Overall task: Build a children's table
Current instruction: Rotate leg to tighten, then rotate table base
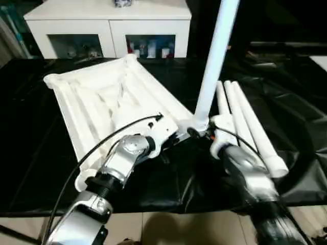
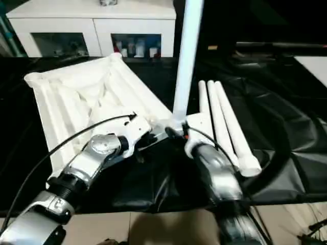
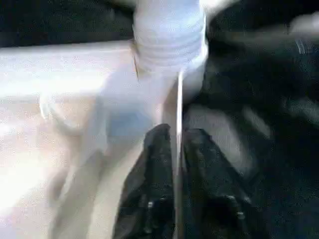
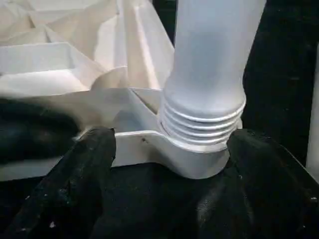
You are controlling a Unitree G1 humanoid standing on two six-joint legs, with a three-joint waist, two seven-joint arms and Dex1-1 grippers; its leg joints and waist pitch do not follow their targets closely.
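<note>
- The tabletop (image 1: 110,97) lies underside up on the black worktop (image 1: 30,168), exposing its corner sockets.
- One leg (image 1: 214,61) stands upright in the socket (image 4: 197,162) at the right corner.
- My right tool (image 4: 169,199) is spread wide around that socket, gripping nothing.
- My left tool (image 3: 177,194): nearly closed, empty.
- Three spare legs (image 1: 248,127) lie at 3 o'clock.

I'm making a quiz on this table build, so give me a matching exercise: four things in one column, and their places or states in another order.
Things:
1. Upright leg
2. Three spare legs
3. Tabletop
4. White cabinet

Places or states:
A. Lying side by side on the black sheet
B. Standing in a corner socket, threads showing at its base
C. Behind the work area, with glass doors
D. Ribbed underside facing up

Pairs: 1-B, 2-A, 3-D, 4-C
</note>
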